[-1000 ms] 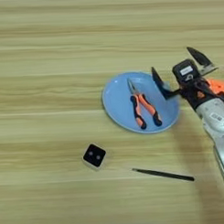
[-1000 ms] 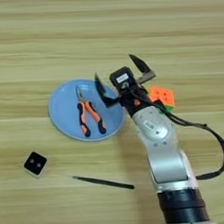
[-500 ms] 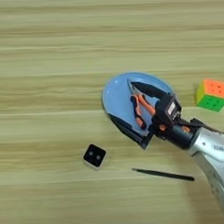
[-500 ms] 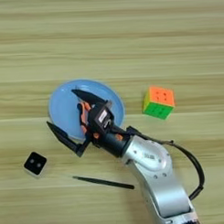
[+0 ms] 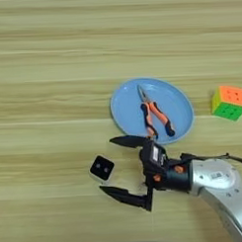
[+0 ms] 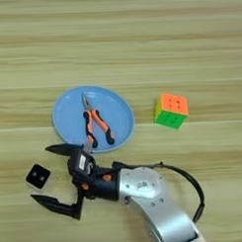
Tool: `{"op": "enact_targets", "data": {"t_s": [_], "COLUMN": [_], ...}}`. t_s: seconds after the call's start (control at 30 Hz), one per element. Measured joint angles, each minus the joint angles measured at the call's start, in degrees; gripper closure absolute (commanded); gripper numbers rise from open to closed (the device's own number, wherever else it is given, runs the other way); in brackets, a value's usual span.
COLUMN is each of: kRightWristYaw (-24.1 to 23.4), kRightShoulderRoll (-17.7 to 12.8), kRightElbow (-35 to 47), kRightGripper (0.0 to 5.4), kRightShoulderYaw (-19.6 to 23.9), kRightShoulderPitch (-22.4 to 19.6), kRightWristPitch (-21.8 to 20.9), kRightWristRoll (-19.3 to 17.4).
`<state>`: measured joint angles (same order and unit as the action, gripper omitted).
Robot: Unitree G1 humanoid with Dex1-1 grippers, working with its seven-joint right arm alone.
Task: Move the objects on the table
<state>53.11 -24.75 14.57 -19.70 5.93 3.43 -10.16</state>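
The gripper (image 5: 115, 170) lies low over the tabletop (image 5: 51, 56) with its two black fingers spread very wide, one fingertip (image 5: 116, 141) pointing left just below the plate's rim, the other (image 5: 106, 190) further toward the robot. It holds nothing. The small black-topped block (image 5: 102, 167) with two pale dots sits in the gap between the fingers, slightly beyond their tips on the left; whether either finger touches it cannot be told, though both look apart from it.

Just past the upper finger is the round light-blue plate (image 5: 127, 100), and on it lie the orange-and-black-handled pliers (image 5: 155, 117), nose pointing away from the robot, handles toward the gripper. Well off to the gripper's right and further away stands the puzzle cube (image 6: 171, 111), orange on top, green and yellow on its sides, clear of the plate.

Half a second ago the gripper was over the near edge of the plate, its fingers straddling the rim beside the pliers; now it has swung left and nearer the robot, off the plate, to bracket the block. A second ago it was up by the cube on the plate's right side. Plate, pliers, block and cube lie as they did.

The thin black stick that lay to the block's right earlier is not visible now; the silver forearm (image 6: 145, 191) crosses where it was. The forearm is cut off at the lower picture edge.
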Motion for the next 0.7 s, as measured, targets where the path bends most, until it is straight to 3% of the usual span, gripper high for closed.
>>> {"op": "enact_targets", "data": {"t_s": [0.3, 0.7], "kRightWristYaw": [-1.7, -2.74], "kRightShoulderRoll": [2.39, 6.46], "kRightElbow": [-6.94, -13.84], "kRightGripper": [0.04, 1.64], "kRightShoulderYaw": [-3.6, -4.93], "kRightShoulderPitch": [-3.36, -6.09], "kRightWristPitch": [-1.34, -4.01], "kRightWristRoll": [7.17, 9.58]}}
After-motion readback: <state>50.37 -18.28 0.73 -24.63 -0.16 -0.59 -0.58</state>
